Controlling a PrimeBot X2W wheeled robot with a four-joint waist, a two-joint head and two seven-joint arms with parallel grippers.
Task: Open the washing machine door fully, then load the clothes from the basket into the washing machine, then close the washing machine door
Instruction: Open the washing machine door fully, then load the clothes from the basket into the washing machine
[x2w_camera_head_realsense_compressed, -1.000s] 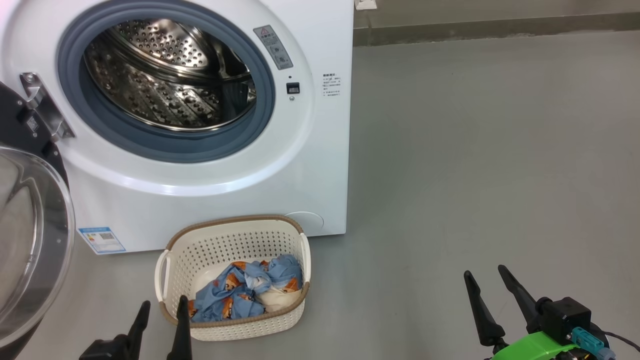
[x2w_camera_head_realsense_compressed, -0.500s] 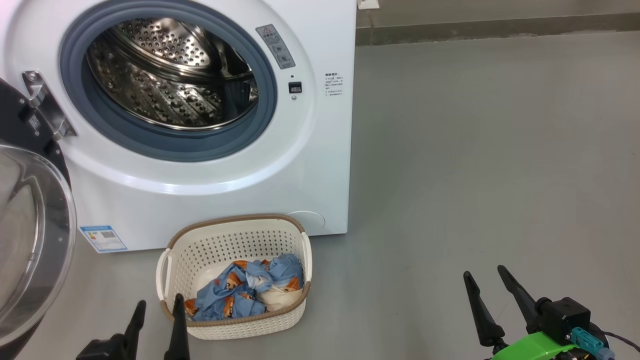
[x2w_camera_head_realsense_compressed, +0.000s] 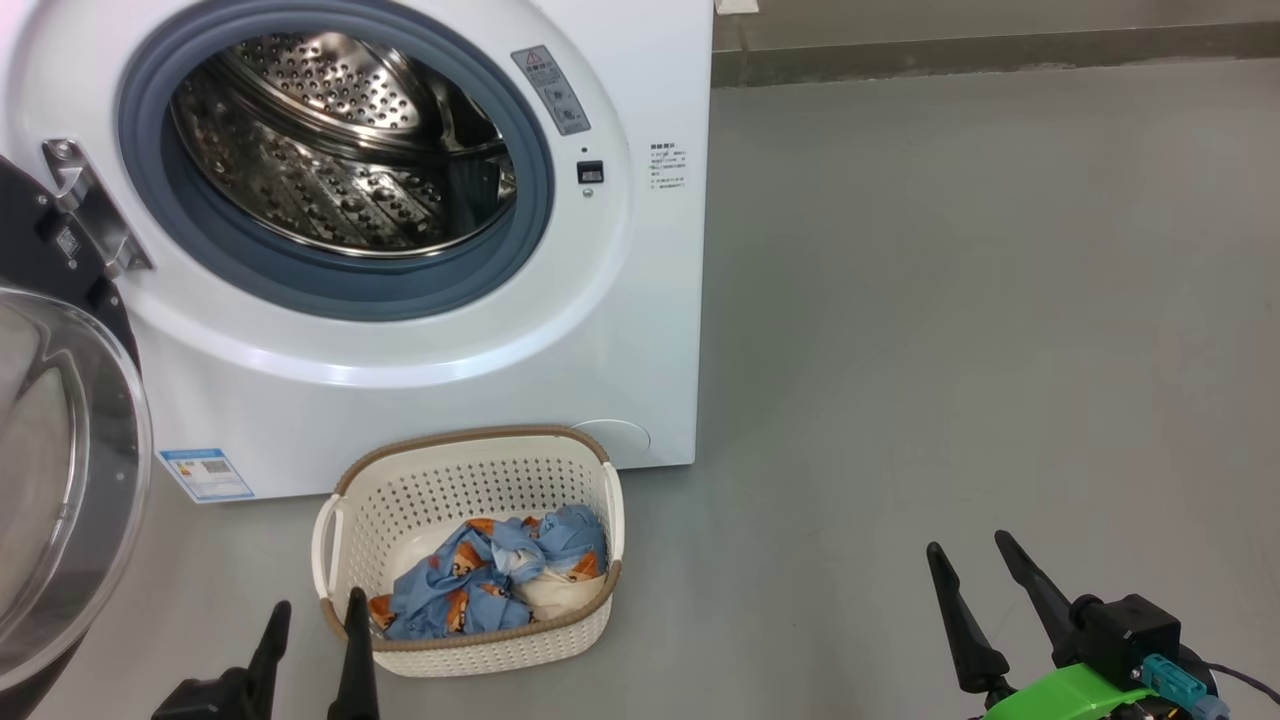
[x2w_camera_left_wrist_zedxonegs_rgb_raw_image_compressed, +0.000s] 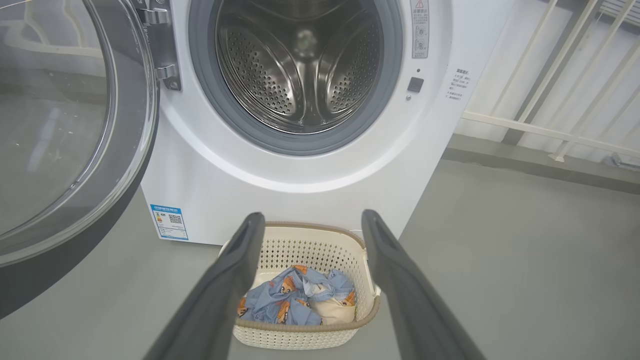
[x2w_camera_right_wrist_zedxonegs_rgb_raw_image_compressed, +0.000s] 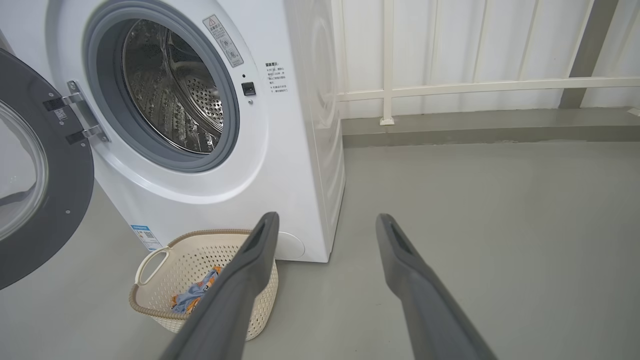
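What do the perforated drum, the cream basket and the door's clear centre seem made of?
The perforated silvery drum looks like polished steel: it mirrors light. The cream holed basket seems matte moulded plastic, given its even holes. The round door's clear bulging centre appears glossy glass, though clear plastic is possible.

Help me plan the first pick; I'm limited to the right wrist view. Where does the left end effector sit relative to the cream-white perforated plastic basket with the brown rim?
Observer: In the head view, the left end effector is open, its tips beside the basket's near-left corner.
Operator: What lies in the basket?
Observer: The left wrist view shows the clothes: light blue fabric printed with orange-brown figures, with a cream-white piece at the right.
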